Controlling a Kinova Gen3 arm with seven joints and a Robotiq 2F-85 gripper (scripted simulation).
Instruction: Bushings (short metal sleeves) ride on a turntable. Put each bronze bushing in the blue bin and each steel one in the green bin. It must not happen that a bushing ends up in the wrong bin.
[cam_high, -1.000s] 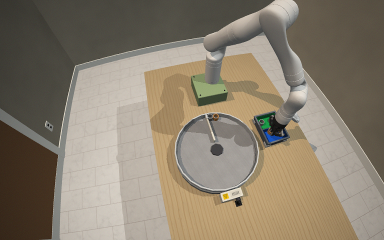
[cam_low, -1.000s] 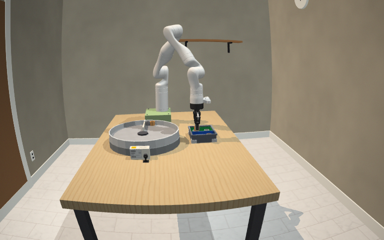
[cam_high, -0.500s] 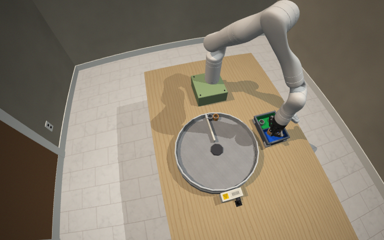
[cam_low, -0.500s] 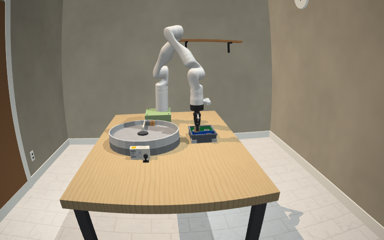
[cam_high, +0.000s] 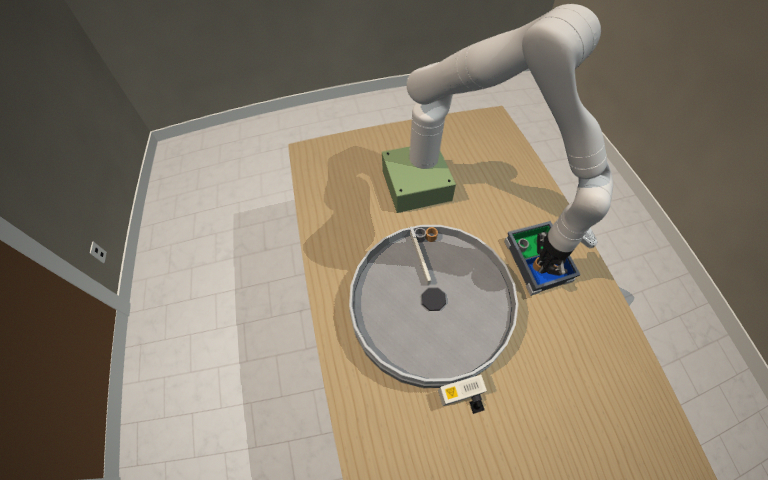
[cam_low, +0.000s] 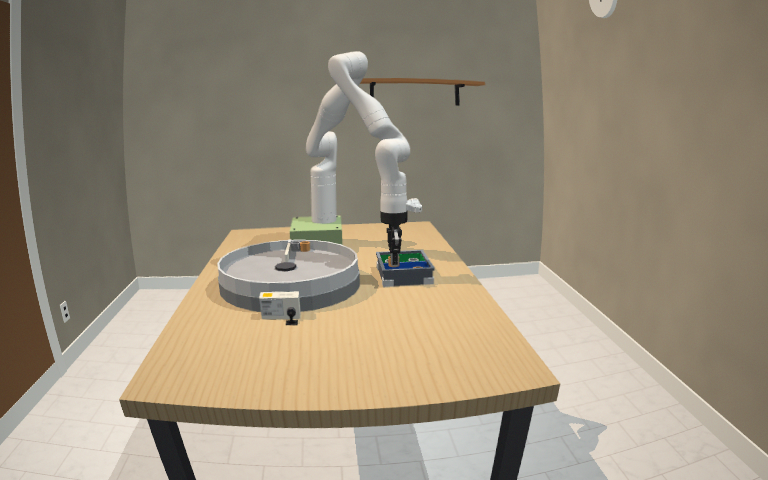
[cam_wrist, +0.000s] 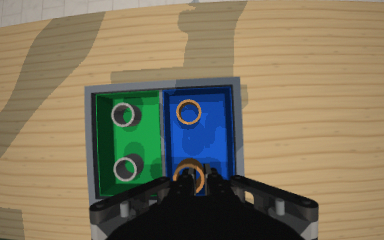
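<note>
- The white box (cam_high: 463, 390) (cam_low: 279, 305) stands at the turntable's (cam_high: 433, 339) (cam_low: 254, 273) near edge.
- Beside the turntable, the green bin (cam_wrist: 142, 131) (cam_high: 530, 233) and the blue bin (cam_wrist: 207, 135) (cam_high: 557, 278) share one tray.
- The hand (cam_high: 544, 270) (cam_low: 394, 263) (cam_wrist: 199, 172) points straight down over the blue bin, fingers nearly together, pinching the wall of a bronze bushing (cam_high: 537, 264) (cam_low: 390, 262) (cam_wrist: 189, 163).
- The arm (cam_high: 580, 121) (cam_low: 368, 110) arches high, its elbow well above the turntable.
- At the turntable's far side, a steel bushing (cam_high: 420, 237) (cam_low: 295, 247) and a bronze one sit by the pale bar (cam_high: 420, 255) (cam_low: 287, 252).
- The wrist view shows two steel bushings in the green bin; the top view shows only one. It also shows a second bronze one in blue, hidden from the top.
- Only the exterior view shows the wall shelf (cam_low: 424, 81), behind the turntable.

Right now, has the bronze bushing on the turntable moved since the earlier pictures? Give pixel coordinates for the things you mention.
No, the bronze bushing (cam_high: 431, 238) (cam_low: 304, 246) is in the same place by the grey rim (cam_high: 353, 300) (cam_low: 288, 287), near the pale bar (cam_high: 420, 257) (cam_low: 287, 251).
</note>
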